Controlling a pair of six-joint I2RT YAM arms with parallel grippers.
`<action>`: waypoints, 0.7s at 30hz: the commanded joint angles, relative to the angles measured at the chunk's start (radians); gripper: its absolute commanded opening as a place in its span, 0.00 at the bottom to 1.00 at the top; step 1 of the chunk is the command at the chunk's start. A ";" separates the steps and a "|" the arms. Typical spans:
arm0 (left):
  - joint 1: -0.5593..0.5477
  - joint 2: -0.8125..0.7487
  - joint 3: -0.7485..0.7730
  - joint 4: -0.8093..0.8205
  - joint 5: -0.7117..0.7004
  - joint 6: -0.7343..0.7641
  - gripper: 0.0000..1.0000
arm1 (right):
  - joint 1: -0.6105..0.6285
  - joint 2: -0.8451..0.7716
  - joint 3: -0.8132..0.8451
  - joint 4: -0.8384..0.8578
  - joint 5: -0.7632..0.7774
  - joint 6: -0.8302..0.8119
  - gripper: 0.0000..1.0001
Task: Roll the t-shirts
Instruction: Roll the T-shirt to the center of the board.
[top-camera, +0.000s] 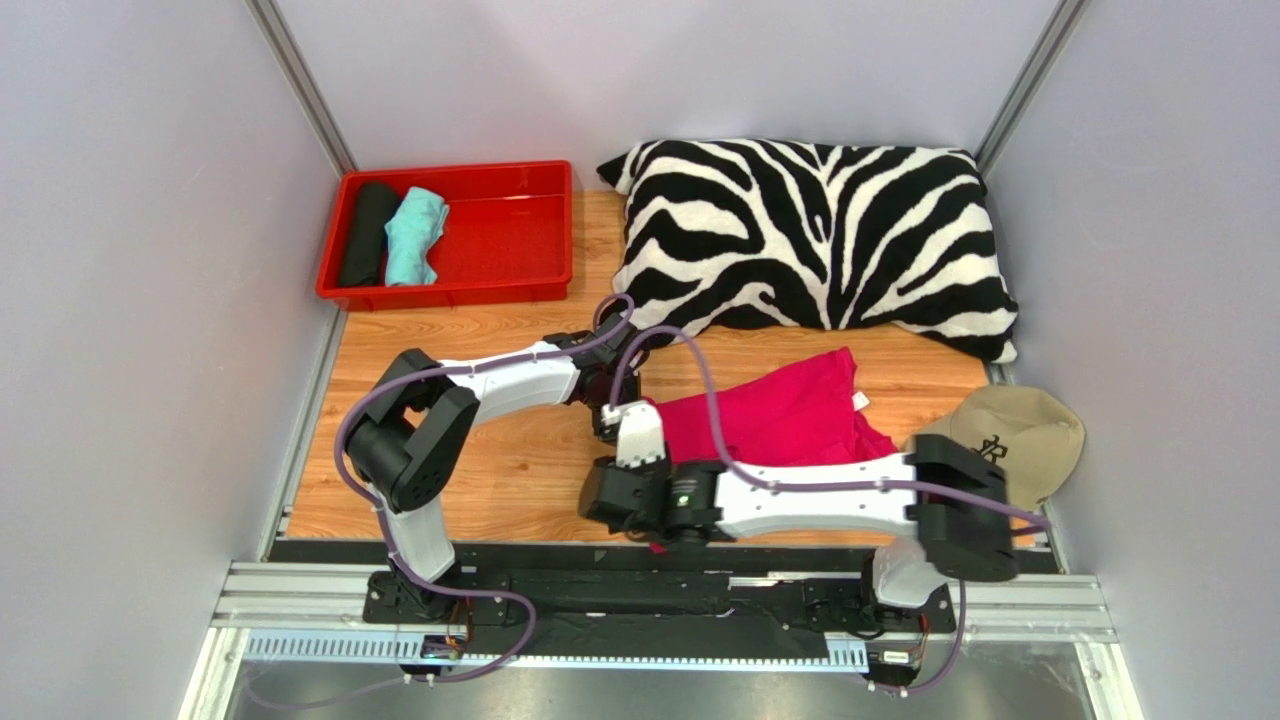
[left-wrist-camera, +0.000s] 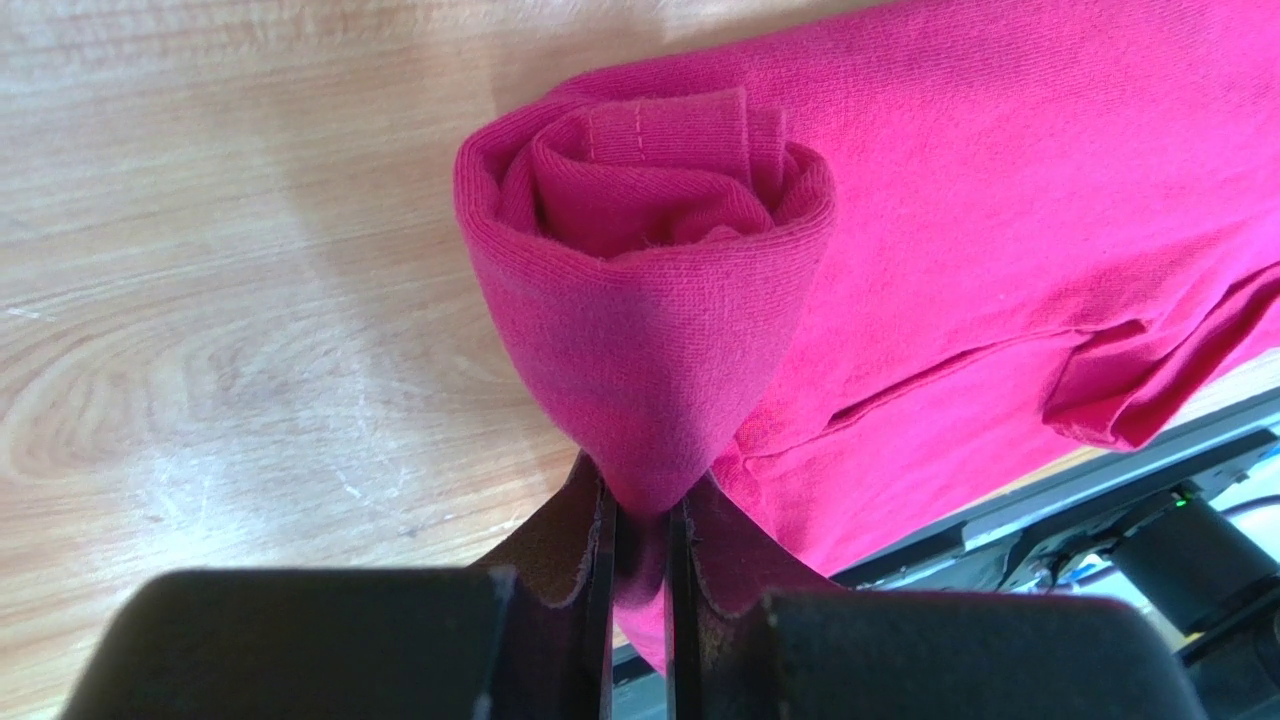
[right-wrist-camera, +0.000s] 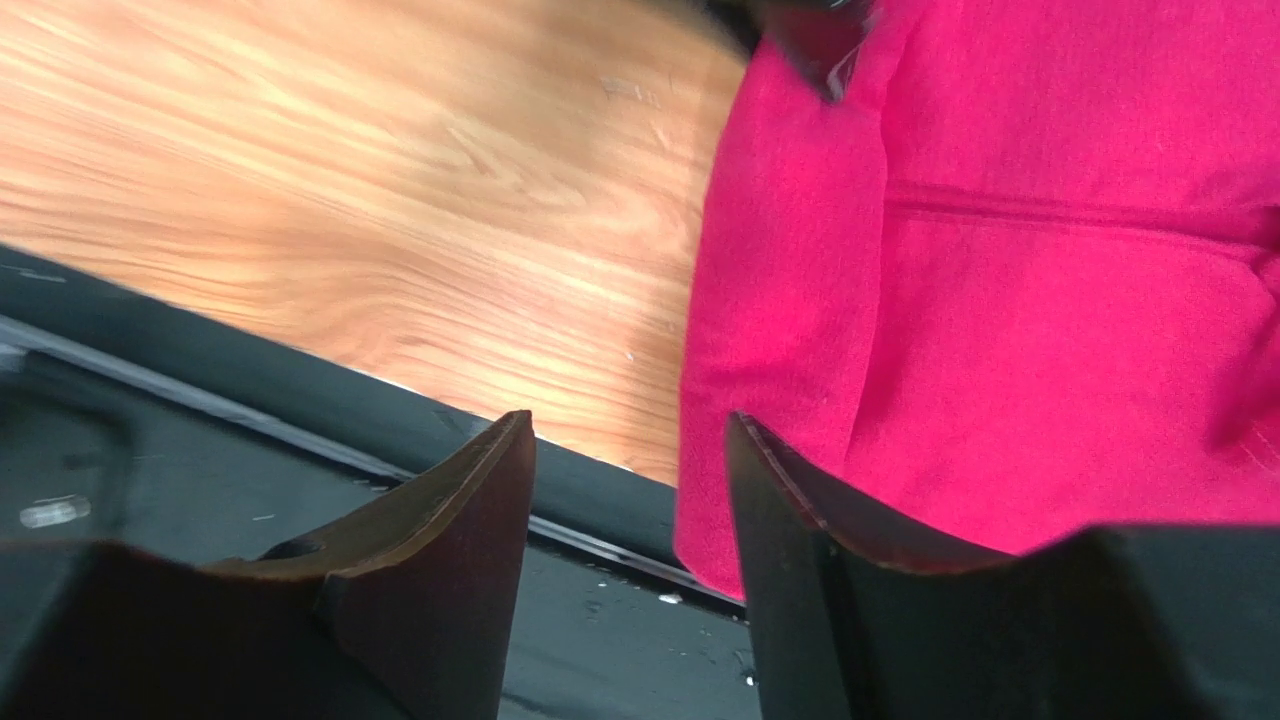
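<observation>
Right now the magenta t-shirt (top-camera: 781, 408) lies on the wooden table (top-camera: 511, 450), on the near side of the plump zebra-striped pillow (top-camera: 812, 233). Its soft knit is flat along most of its length and wound at its left end into a tight spiral roll with a stitched hem at the core. The left fingers (left-wrist-camera: 564, 555) are clenched on that roll, pinching a cone-shaped fold of its outer layer between their dark pads, so the fabric narrows to a wedge where it enters the slot. The right fingers (right-wrist-camera: 451, 525) stand released, two dark tapered wedges with a bare gap between them, at the near edge of the table over a black strip (right-wrist-camera: 226, 390); the shirt's near corner hangs just beyond one of them, and whether it touches cannot be told. At the back left, a glossy red plastic tray (top-camera: 451, 285) holds a black fabric roll (top-camera: 367, 233) and a teal fabric roll (top-camera: 415, 236) side by side. A beige cap (top-camera: 1029, 435) with a dark emblem sits at the right, near the shirt's other end
</observation>
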 joint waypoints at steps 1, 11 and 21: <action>0.003 0.020 0.014 -0.114 -0.036 0.053 0.10 | 0.046 0.158 0.174 -0.261 0.143 0.046 0.55; 0.002 0.038 0.045 -0.131 -0.036 0.073 0.11 | 0.097 0.410 0.338 -0.484 0.194 0.150 0.57; 0.008 0.041 0.042 -0.119 -0.026 0.080 0.15 | 0.087 0.392 0.233 -0.383 0.144 0.133 0.54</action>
